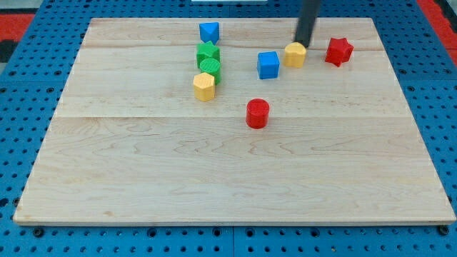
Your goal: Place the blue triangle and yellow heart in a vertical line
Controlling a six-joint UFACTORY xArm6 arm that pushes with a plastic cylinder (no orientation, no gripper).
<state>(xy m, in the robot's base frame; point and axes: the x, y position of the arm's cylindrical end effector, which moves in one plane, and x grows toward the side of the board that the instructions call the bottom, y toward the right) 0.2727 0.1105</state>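
Near the view's top edge of the wooden board (107,178), the blue triangle (209,31) sits above a column of blocks: a green block (208,52), a green round block (211,68) and a yellow hexagon-like block (204,86), each touching the next. To the right, the rod's tip (302,44) touches the upper edge of the yellow heart (295,55); the rod has no fingers and holds nothing. A blue cube (268,65) lies just left of the heart, a red star (339,51) to its right, and a red cylinder (257,113) stands apart below.
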